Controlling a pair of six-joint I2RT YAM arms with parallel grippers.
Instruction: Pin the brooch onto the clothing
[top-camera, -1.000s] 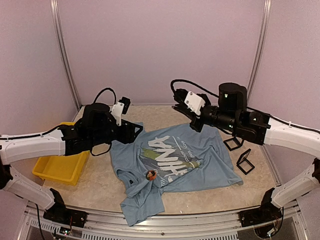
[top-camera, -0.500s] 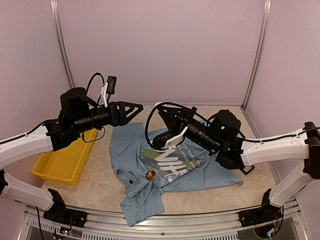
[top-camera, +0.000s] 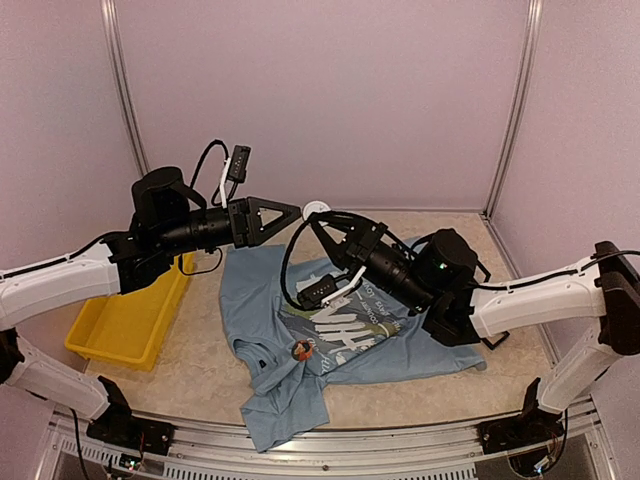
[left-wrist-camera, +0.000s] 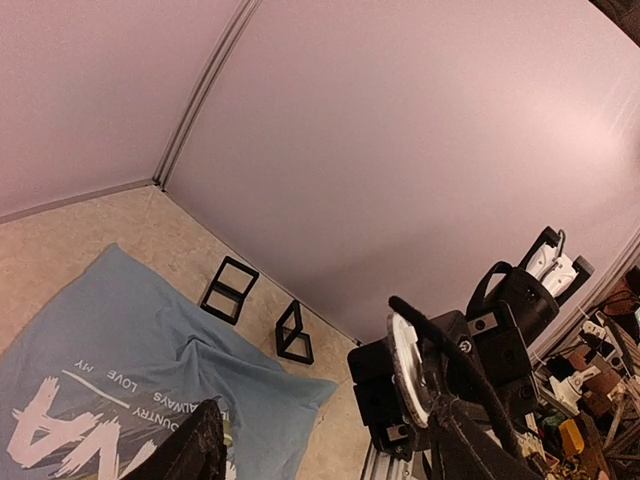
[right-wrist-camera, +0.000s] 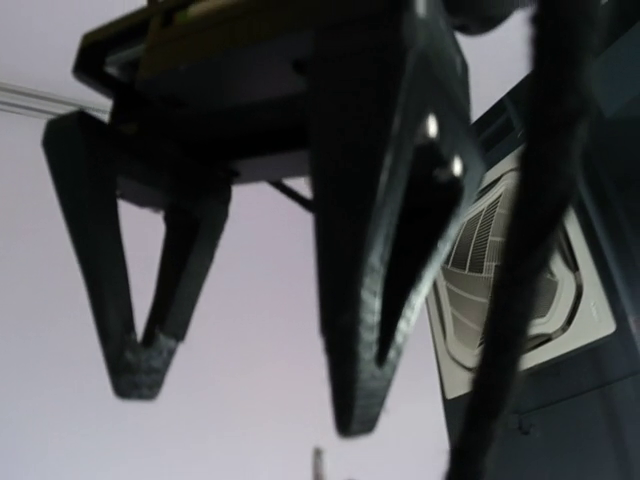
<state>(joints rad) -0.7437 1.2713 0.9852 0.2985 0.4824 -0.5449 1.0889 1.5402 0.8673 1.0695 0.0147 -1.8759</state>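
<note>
The light blue T-shirt with white lettering lies spread on the table, one sleeve crumpled at the near edge; it also shows in the left wrist view. A small round orange-brown brooch sits on the shirt near its collar. My left gripper is raised above the shirt's far left corner, pointing right, open and empty. My right gripper reaches left over the shirt, tilted up toward the ceiling, open and empty. The two grippers are close together in the air.
A yellow bin stands left of the shirt. Two black square frames stand on the table right of the shirt, mostly hidden by my right arm in the top view. Purple walls close in the back and sides.
My left gripper has risen and moved right. My right arm has swung left over the shirt, its gripper turning upward beside the left one. The brooch and shirt have not moved.
</note>
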